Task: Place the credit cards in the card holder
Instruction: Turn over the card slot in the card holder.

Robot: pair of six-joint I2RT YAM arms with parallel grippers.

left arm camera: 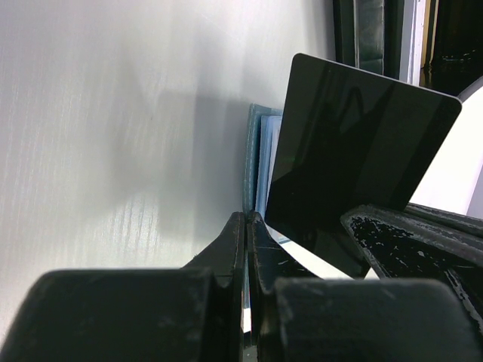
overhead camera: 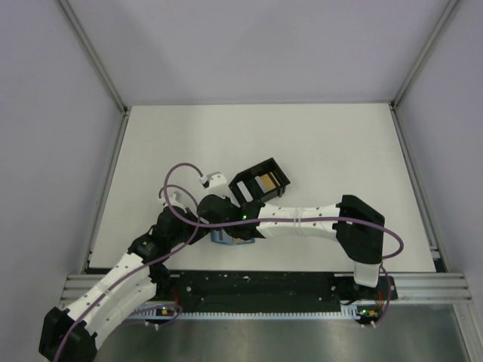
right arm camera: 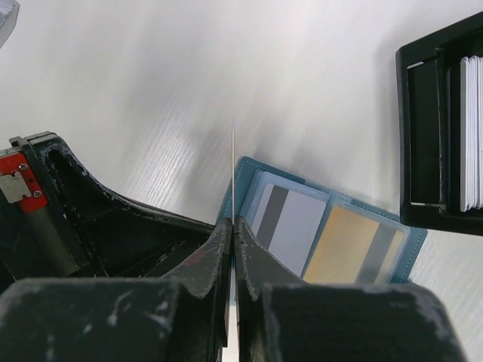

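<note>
The teal-blue card holder (right arm camera: pixel 332 234) lies open on the table, with a silver-grey card (right arm camera: pixel 290 226) and an orange-yellow card (right arm camera: pixel 347 245) in its pockets. It also shows in the top view (overhead camera: pixel 223 238). My right gripper (right arm camera: pixel 234 222) is shut on a credit card (right arm camera: pixel 233 166), seen edge-on, standing upright over the holder's left edge. In the left wrist view this card (left arm camera: pixel 355 151) looks dark and shiny. My left gripper (left arm camera: pixel 247 216) is shut on the holder's teal edge (left arm camera: pixel 251 158), right beside the right gripper's fingers (left arm camera: pixel 407 234).
A black open-topped tray (overhead camera: pixel 260 181) stands just beyond the holder, with several white cards (right arm camera: pixel 469 136) upright in it. Both arms meet at the table's near middle. Metal frame posts and walls close in the table on both sides.
</note>
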